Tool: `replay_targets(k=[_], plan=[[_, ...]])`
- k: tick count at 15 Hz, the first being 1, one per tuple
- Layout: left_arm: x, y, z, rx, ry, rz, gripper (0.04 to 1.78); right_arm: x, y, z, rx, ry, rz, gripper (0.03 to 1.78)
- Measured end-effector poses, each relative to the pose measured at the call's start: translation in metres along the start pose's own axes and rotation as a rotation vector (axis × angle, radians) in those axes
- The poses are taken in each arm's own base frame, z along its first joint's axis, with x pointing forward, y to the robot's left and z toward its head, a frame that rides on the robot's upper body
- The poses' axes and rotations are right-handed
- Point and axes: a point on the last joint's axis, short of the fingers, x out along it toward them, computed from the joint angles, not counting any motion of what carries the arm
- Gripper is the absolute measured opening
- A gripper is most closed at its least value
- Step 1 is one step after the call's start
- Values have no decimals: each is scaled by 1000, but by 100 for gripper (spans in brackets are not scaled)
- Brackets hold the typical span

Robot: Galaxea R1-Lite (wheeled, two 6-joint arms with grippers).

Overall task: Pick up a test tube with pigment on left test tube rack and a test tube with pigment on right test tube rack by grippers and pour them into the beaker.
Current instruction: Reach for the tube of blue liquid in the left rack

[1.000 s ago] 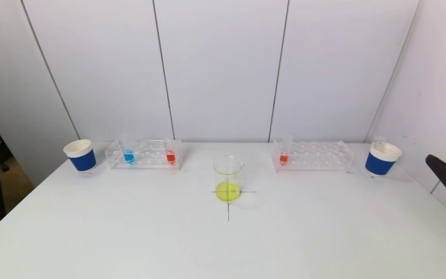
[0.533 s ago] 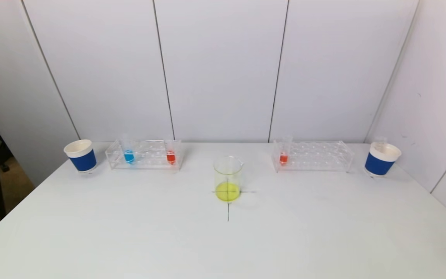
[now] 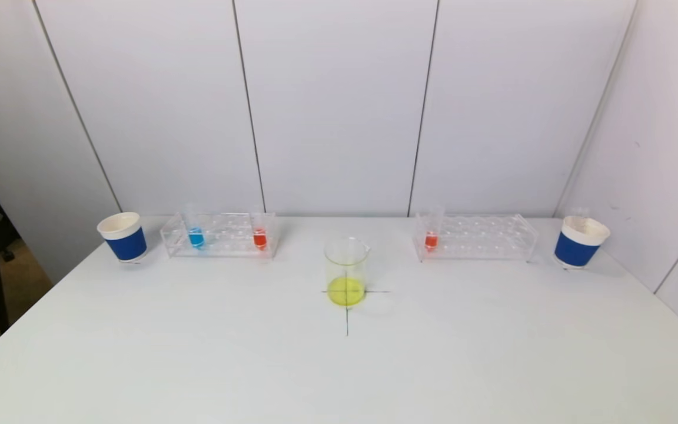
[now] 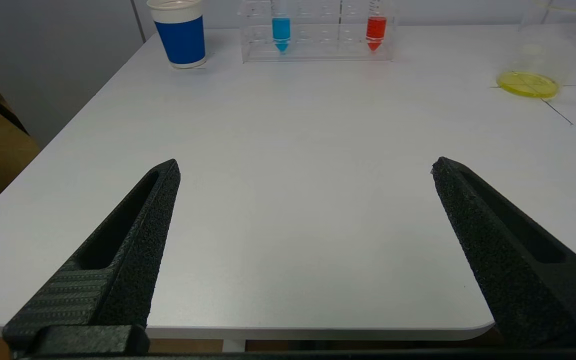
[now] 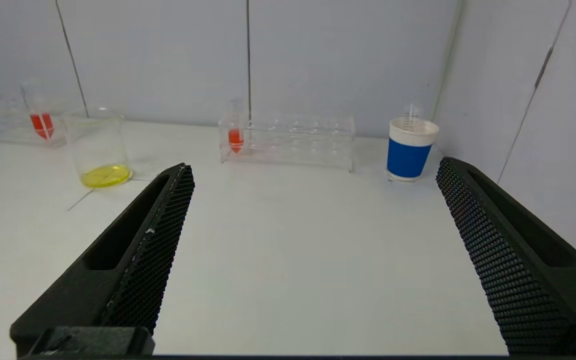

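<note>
So the beaker (image 3: 346, 272) sat mid-counter on the cross mark with a bit of yellow liquid in it. Left rack (image 3: 219, 235) had a blue tube (image 3: 195, 232) and a red tube (image 3: 259, 234) standing in it; right rack (image 3: 475, 237) had one red tube (image 3: 431, 234) at its inner end. Both arms were back near the counter's (image 3: 339, 365) front edge: left gripper (image 4: 305, 167) and right gripper (image 5: 313, 167) both spread wide, holding nothing. Looked to me like another pick-and-pour round hadn't started, with three filled tubes left. A blue cup (image 3: 122, 236) flanked each rack.
</note>
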Motion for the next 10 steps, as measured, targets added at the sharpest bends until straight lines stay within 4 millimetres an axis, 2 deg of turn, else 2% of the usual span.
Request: replay_targets(k=[4,8,10], plan=[[0,0,0,0,0,0,176,1,-1,-18,-88,-12,-35,176],[0,0,0,0,0,0,176,0,-1,-37,-70,161,-61,176],[0,0,0,0,0,0,176,0,-1,-38,-80,166,-52,176]])
